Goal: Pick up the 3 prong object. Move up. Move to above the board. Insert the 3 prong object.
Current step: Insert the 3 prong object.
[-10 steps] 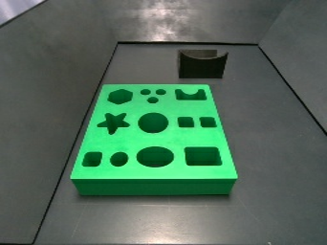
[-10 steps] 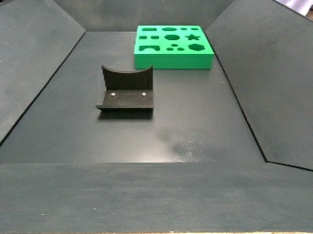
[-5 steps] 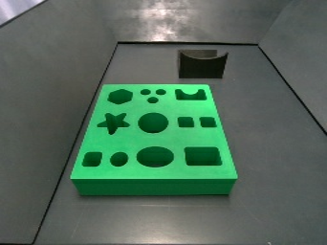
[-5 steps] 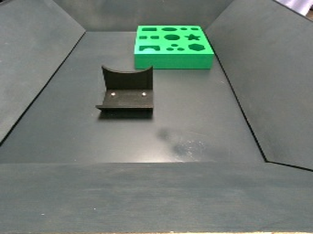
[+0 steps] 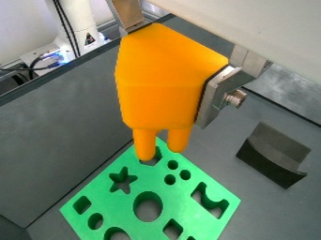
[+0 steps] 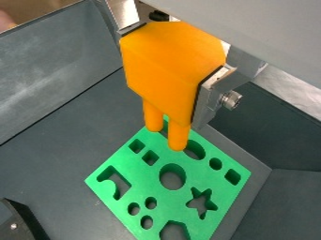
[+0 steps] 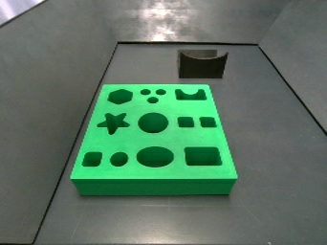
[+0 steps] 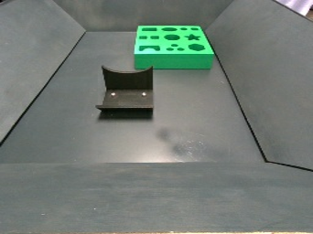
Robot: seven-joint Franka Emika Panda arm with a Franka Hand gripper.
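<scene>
In both wrist views the tool [image 5: 170, 89] is hanging high above the dark floor, pointing downward, its jaws closing on the orange block with narrower prongs below [image 6: 171, 80]. One flat silver finger plate [image 5: 220, 92] is pressing against the block's side; the opposite finger is hidden. The tool is appearing in neither side view.

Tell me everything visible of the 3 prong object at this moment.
The 3 prong object is a smooth, matte orange block, plastic by its look, with narrower prongs pointing down; two prongs show. It appears in both wrist views only, not in the side views. It hangs upright in the gripper, a silver finger plate pressed against one side. Its prongs hang over the green board, apparently clear above it, none of them inserted.
</scene>
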